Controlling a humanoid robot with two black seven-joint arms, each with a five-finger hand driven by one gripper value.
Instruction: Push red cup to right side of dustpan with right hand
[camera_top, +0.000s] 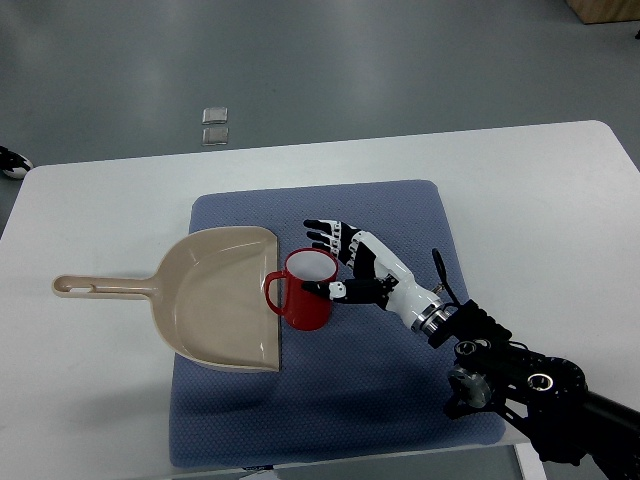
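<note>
A red cup (306, 298) with a white inside stands upright on the blue mat (380, 390), its handle pointing left against the wide front edge of the beige dustpan (215, 300). My right hand (345, 262) reaches in from the lower right and rests against the cup's right side. Its fingers (325, 235) are spread beyond the far rim and the thumb (335, 291) touches the cup's near right wall. The hand grasps nothing. The dustpan lies flat with its long handle (100, 288) pointing left onto the white table. My left arm does not show.
The blue mat covers the middle of the white table (540, 200), with bare mat to the right of and in front of the cup. Two small square floor markers (215, 124) lie beyond the table's far edge. A dark object (10, 160) peeks in at the left edge.
</note>
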